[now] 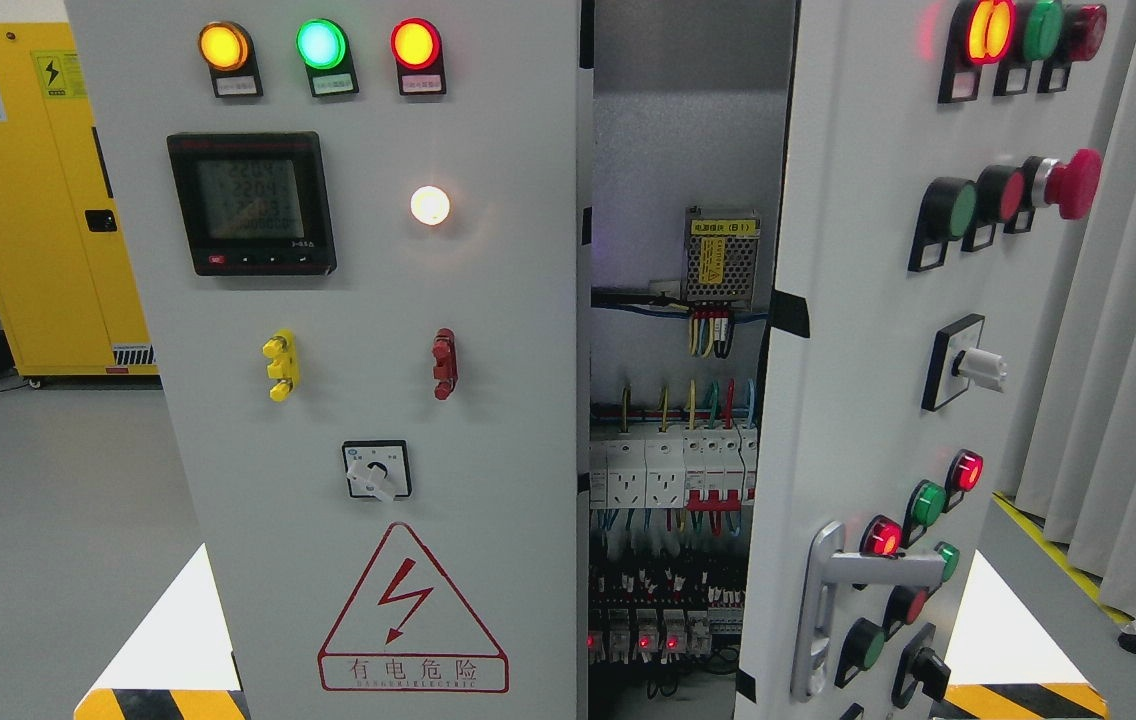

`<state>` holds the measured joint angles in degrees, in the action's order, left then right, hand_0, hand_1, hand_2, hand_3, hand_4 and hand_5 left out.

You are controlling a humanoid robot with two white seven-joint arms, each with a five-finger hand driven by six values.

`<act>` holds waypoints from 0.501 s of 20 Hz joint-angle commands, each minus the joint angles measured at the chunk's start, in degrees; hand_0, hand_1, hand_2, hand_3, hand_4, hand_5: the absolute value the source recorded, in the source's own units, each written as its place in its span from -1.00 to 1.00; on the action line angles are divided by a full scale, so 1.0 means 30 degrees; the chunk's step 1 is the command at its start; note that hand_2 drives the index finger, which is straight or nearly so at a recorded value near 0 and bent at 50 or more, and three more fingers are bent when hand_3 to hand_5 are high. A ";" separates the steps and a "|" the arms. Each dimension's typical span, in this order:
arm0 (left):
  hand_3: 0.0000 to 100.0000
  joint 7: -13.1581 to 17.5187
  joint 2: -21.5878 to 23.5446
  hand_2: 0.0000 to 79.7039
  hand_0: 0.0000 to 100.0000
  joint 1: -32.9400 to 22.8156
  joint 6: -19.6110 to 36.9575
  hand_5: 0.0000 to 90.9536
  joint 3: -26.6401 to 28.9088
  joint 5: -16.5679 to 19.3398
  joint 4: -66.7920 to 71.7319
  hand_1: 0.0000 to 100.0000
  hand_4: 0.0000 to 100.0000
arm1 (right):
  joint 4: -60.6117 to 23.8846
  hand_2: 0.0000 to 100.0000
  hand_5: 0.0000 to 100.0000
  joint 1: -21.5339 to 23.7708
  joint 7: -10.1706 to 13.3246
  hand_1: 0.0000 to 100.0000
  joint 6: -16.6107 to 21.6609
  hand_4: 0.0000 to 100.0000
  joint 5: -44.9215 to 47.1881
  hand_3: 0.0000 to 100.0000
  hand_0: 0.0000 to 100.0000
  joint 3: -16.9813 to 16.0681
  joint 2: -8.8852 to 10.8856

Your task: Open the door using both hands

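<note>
A grey electrical cabinet fills the head view. Its right door (pixel 858 400) stands swung outward, edge toward me, with a silver lever handle (pixel 833 600) low on its face and rows of lit buttons and a red emergency stop (pixel 1073 183). The left door (pixel 368 400) sits flat and closed, carrying three pilot lamps, a digital meter (pixel 250 203), a rotary switch (pixel 376 471) and a red lightning warning triangle (pixel 412 615). Between the doors a gap shows the interior (pixel 673 450): a power supply, coloured wires, breakers and relays. No robot hand or arm shows anywhere.
A yellow safety cabinet (pixel 28 200) stands at the back left on the grey floor. Grey curtains (pixel 1128 300) hang at the right, beside a yellow floor line. Yellow-black hazard tape marks the cabinet's base at both lower corners.
</note>
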<state>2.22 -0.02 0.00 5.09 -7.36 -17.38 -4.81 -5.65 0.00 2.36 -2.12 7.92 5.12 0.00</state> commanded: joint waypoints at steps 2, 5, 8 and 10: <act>-1.00 0.0022 -0.0199 -1.00 -0.76 -0.0556 0.0062 -1.00 0.0051 -0.0006 -0.0065 0.11 -1.00 | 0.0008 -0.92 -1.00 -0.0527 0.0004 0.00 0.0004 -1.00 -0.0005 -1.00 -1.00 0.0021 -0.0059; -1.00 0.0022 -0.0170 -1.00 -0.76 -0.0556 0.0062 -1.00 0.0051 -0.0006 -0.0065 0.11 -1.00 | -0.0021 -0.92 -1.00 -0.0527 0.0004 0.00 0.0004 -1.00 -0.0005 -1.00 -1.00 0.0021 -0.0059; -1.00 0.0022 0.0063 -1.00 -0.76 -0.0644 0.0381 -1.00 0.0080 -0.0094 -0.0502 0.11 -1.00 | -0.0021 -0.92 -1.00 -0.0527 0.0004 0.00 0.0004 -1.00 -0.0005 -1.00 -1.00 0.0021 0.0029; -1.00 0.0022 0.0502 -1.00 -0.76 -0.0760 0.1986 -1.00 0.0051 -0.0094 -0.1641 0.11 -1.00 | -0.0021 -0.92 -1.00 -0.0527 0.0004 0.00 0.0004 -1.00 -0.0005 -1.00 -1.00 0.0021 0.0029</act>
<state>2.29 -0.01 -0.51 7.48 -7.26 -17.50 -5.57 -5.68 0.00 2.36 -2.12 7.91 5.16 0.00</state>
